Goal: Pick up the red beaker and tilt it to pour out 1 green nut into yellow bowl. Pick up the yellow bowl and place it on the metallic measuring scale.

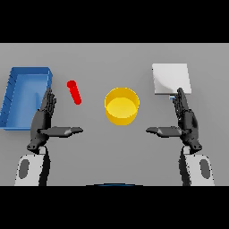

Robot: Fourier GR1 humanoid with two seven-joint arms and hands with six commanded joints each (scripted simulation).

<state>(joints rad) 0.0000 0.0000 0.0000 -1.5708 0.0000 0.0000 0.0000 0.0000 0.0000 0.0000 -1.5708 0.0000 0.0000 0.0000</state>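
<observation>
From the head view, the red beaker (74, 92) stood upright on the grey counter (112, 147), between the blue bin (13, 100) and the yellow bowl (121, 105), apart from both. The scale (171, 78) sat to the bowl's right, well apart. The left hand (44, 120) hovered just below and left of the beaker, fingers straight and thumb spread, holding nothing; the right hand (186, 118) mirrored it under the scale's near corner, likewise released. The step in hand looked to be the reach for the beaker. To do it well, the left hand would need to line its palm along the upright body and close around the middle, so the open end could later be tipped over the bowl. No nut could be seen inside; a slow tilt would help let only one fall.
</observation>
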